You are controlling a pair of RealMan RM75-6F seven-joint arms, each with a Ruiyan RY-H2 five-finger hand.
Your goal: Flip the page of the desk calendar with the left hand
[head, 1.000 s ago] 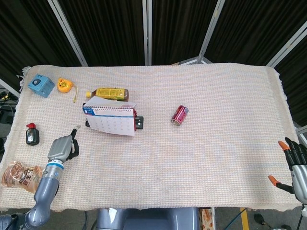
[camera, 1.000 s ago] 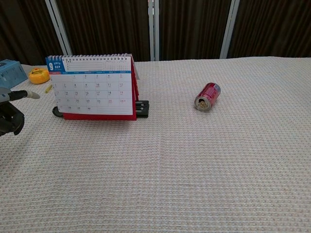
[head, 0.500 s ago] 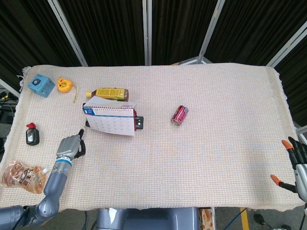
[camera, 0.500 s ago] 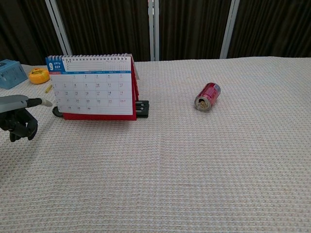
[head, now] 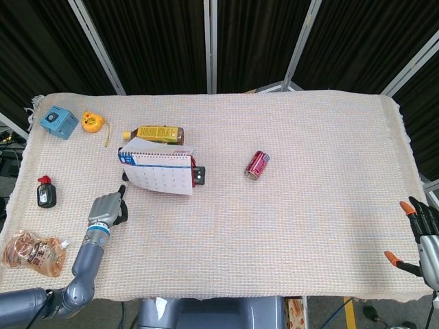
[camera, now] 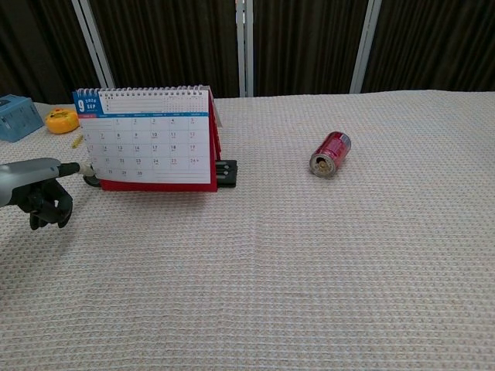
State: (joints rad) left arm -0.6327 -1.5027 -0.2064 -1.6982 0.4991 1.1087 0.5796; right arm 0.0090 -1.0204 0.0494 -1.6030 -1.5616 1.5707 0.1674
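Left hand just left of calendar; bottle behind, can right.

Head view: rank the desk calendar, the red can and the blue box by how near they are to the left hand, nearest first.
From the left hand:
1. Desk calendar, just ahead of the extended finger and to its right.
2. Blue box, at the far left corner of the table.
3. Red can, lying on its side near the table's middle, well to the right.

Lab: black curtain panels, cloth-covered table.
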